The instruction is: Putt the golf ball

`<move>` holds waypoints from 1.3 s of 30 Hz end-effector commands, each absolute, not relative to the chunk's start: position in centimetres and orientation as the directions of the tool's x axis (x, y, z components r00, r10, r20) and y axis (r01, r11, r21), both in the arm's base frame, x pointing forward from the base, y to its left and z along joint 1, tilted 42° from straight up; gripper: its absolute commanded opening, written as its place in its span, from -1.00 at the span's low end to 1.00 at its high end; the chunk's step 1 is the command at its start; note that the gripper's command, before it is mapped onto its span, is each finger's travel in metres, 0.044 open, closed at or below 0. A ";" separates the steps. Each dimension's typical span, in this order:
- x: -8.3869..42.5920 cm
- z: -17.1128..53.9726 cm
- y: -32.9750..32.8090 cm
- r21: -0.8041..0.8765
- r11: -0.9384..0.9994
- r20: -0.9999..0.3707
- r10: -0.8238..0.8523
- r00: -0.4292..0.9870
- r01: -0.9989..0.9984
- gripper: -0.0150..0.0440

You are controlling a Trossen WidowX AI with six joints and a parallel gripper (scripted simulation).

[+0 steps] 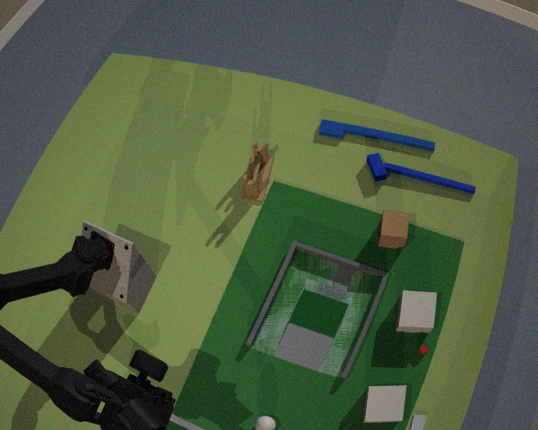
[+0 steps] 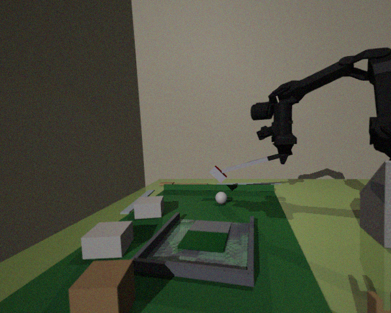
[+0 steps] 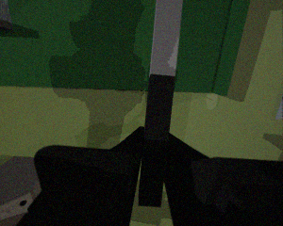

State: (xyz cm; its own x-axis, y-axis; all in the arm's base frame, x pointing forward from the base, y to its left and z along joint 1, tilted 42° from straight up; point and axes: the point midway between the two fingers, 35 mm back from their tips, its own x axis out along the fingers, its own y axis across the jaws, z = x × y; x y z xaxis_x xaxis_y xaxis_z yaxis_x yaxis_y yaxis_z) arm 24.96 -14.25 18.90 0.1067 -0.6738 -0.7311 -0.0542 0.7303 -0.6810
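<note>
1. Golf ball (image 2: 221, 197): resting on the dark green strip, on the side of the walled ramp-and-green assembly away from the exterior camera, apart from its grey ramp (image 2: 210, 226); also seen at the bottom edge of the top view (image 1: 264, 423).
2. Raised green (image 2: 202, 240): dark square inside the grey walls, just past the ramp, on the near side of the ball in the exterior view. Ball, ramp and green roughly in one line along the strip.
3. Red putter (image 2: 242, 165): held in the air, long axis nearly level, dipping slightly toward the head. Head (image 2: 218, 174) hanging above and a little behind the ball, on the side away from the ramp, not touching it.
4. Gripper (image 2: 282, 158): clamped shut on the dark grip end of the shaft, fingers pointing down, standing off to one side of the strip over the lighter green; shaft seen running straight out between the jaws in the wrist view (image 3: 158, 132).
5. Judgement: head needs lowering to ball height behind the ball, face square to the ramp line, before any stroke toward the green; a face set askew risks sending the ball off that line.
</note>
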 end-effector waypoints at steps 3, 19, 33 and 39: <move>25.0 16.9 -16.0 -0.679 0.732 -0.733 -0.673 0.105 -0.055 -0.49; 25.2 15.6 -17.2 -0.680 0.731 -0.732 -0.673 0.105 -0.054 -0.49; 25.2 14.6 -18.1 -0.681 0.731 -0.732 -0.674 0.105 -0.055 -0.49; 25.2 14.9 -18.1 -0.686 0.726 -0.727 -0.679 0.104 -0.049 -0.49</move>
State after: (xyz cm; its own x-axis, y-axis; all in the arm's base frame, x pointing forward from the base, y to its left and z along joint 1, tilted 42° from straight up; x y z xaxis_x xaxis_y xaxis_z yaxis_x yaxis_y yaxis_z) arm 25.17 -18.09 14.87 0.1030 -0.6785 -0.7273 -0.0499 0.7268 -0.6850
